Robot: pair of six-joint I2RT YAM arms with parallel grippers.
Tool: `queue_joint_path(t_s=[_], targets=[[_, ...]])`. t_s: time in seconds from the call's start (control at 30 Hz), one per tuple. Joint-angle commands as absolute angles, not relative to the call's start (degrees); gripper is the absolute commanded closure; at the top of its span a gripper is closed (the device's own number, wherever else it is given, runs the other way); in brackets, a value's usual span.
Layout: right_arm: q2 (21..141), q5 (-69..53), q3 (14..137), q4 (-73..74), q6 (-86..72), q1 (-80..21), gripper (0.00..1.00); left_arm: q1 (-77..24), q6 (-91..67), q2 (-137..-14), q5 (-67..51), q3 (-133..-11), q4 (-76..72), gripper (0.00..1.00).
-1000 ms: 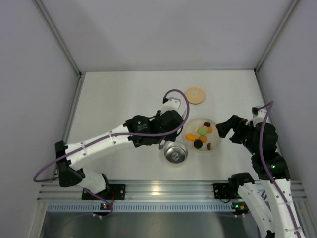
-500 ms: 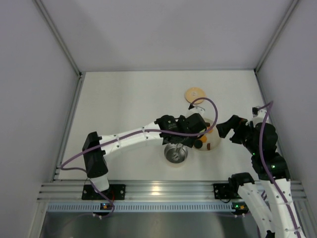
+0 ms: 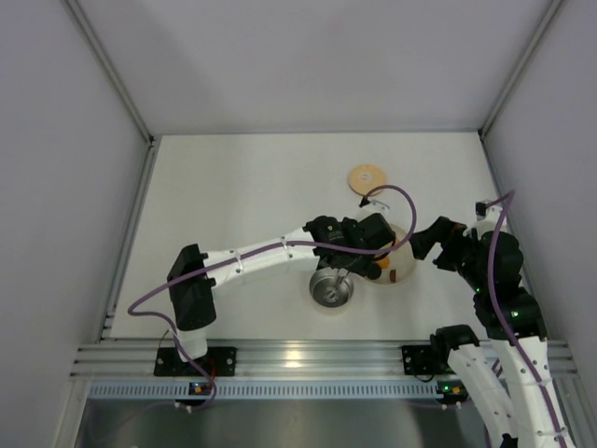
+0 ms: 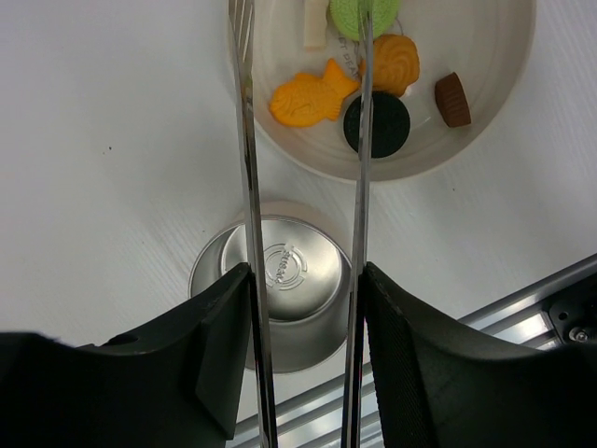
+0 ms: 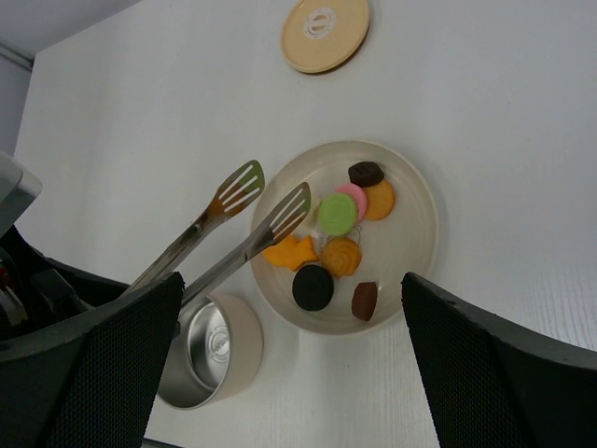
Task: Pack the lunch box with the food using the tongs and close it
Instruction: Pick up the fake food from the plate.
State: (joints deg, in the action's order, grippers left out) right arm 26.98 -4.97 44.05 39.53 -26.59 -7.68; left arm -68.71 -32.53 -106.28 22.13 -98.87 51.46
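My left gripper (image 4: 306, 275) is shut on the tongs (image 4: 244, 140), hovering over the lunch box (image 4: 280, 289), whose inside shows only bare steel. The tongs' two arms (image 5: 233, 224) stand apart with nothing between them. One tip hangs over the plate's left rim next to the green piece (image 5: 338, 213), the other over the table just outside. The food lies on the cream plate (image 5: 410, 252): an orange fish (image 4: 312, 93), a black round piece (image 4: 376, 123), brown bits (image 4: 452, 98). My right gripper (image 5: 291, 308) is open and empty, right of the plate (image 3: 399, 276).
The tan wooden lid (image 3: 367, 177) lies flat on the table behind the plate. The lunch box (image 3: 331, 287) stands close to the plate's left front. Grey walls close in the table on three sides, with an aluminium rail along the near edge.
My left arm has swung right, carrying the tongs from left of the lunch box to over the plate. The right arm has not moved.
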Motion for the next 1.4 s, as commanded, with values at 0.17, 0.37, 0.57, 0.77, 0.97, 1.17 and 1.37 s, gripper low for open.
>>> queue_joint_path(t_s=[0.17, 0.37, 0.57, 0.77, 0.97, 1.17, 1.37], targets=[[26.1, -4.39, 45.97, 39.99, -25.93, -7.03, 0.01, -66.45, -32.08, -106.52, 21.36, -95.71, 47.73, 0.49], [26.01, -3.96, 46.14, 40.43, -25.75, -7.03, 0.01, -66.09, -31.64, -106.96, 19.6, -95.01, 46.23, 0.5], [26.1, -3.96, 45.97, 40.17, -25.84, -7.03, 0.0, -66.09, -31.03, -105.91, 18.46, -93.96, 44.83, 0.5], [26.01, -4.04, 45.7, 40.08, -25.93, -7.03, 0.0, -66.09, -30.94, -107.22, 17.67, -94.04, 45.26, 0.5], [25.93, -3.78, 45.62, 40.34, -25.75, -7.03, 0.0, -66.09, -31.2, -107.84, 17.84, -93.6, 44.65, 0.5], [25.93, -3.78, 45.62, 40.34, -25.75, -6.94, 0.0, -66.09, -31.11, -108.19, 17.67, -93.52, 44.56, 0.52], [26.01, -3.69, 45.53, 40.34, -25.66, -7.03, 0.0, -66.09, -31.03, -108.11, 17.93, -93.51, 44.65, 0.58]])
